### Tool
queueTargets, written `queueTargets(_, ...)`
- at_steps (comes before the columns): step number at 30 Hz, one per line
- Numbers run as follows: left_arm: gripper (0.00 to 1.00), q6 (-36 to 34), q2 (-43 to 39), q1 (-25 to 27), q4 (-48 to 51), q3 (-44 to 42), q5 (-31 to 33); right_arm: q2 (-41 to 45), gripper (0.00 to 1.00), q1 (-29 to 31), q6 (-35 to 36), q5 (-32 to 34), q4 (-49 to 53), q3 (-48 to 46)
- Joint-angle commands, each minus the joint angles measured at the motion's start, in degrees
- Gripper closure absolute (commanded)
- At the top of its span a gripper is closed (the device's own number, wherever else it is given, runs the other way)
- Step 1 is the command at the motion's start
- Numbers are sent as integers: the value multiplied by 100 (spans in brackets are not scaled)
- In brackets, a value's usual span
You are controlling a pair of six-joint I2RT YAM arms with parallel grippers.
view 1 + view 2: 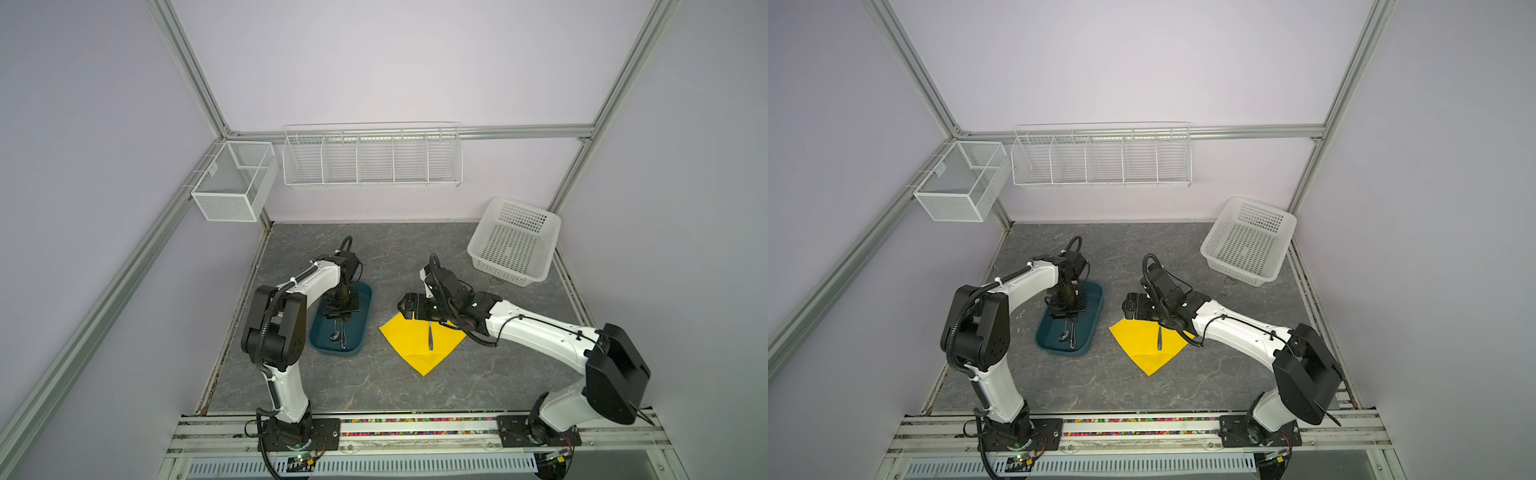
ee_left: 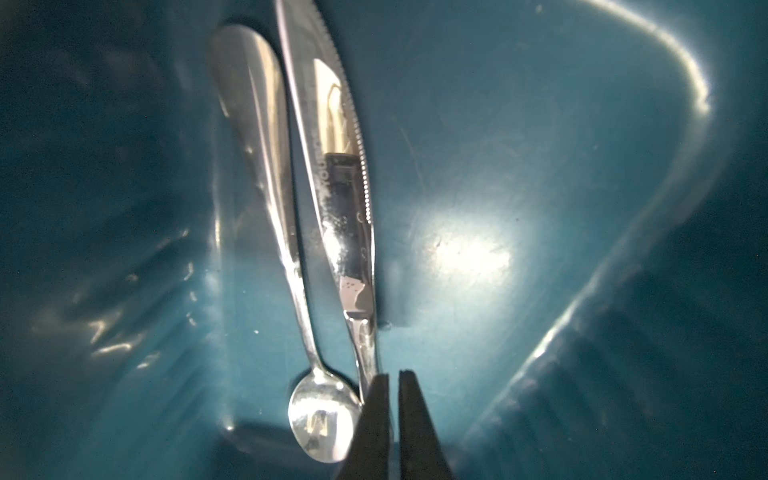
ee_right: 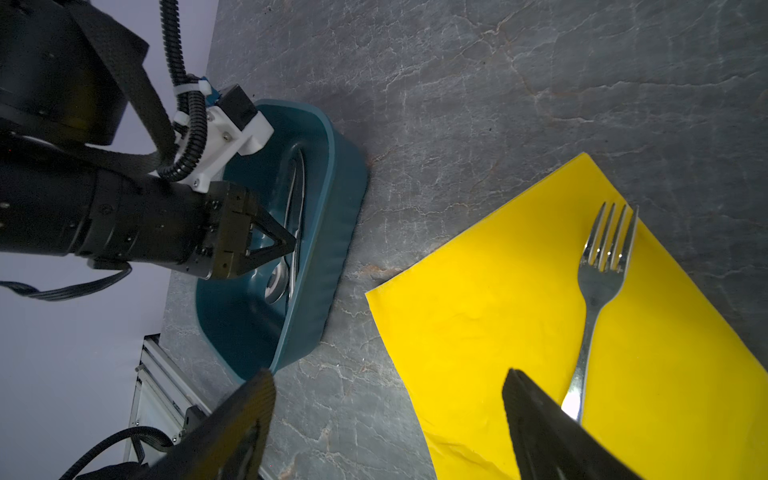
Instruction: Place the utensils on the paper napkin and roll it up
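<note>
A fork (image 3: 598,291) lies on the bright yellow paper napkin (image 3: 498,311), which is spread flat on the table in both top views (image 1: 409,347) (image 1: 1140,347). The spoon (image 2: 257,166) and the knife (image 2: 332,187) lie side by side in the dark teal tray (image 2: 519,166). My left gripper (image 2: 394,377) is down inside the tray, its fingers almost together with only a thin gap. The knife's handle runs beside one finger, not between them. My right gripper (image 3: 388,374) hangs open over the napkin, with nothing in it.
The teal tray (image 1: 358,330) sits left of the napkin. A white perforated basket (image 1: 515,245) stands at the back right. A wire rack (image 1: 374,160) hangs on the rear frame and a mesh box (image 1: 232,183) on the left side rail.
</note>
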State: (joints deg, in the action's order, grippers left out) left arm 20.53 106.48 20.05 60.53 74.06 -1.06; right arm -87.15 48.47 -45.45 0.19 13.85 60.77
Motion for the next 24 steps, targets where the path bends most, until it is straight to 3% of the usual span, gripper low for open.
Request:
queueTargets(1,84,-27,-106,-8,136,-21,173,128,11,-27,-67,50,-8,-83)
queueTargets(11,77,23,29,-138,-237,-400,248,105,11,-28,-72,32,-14,-92)
queueTargets(24,83,39,493,-133,-878,-756,-103,56,11,-29,-72,15,-14,-66)
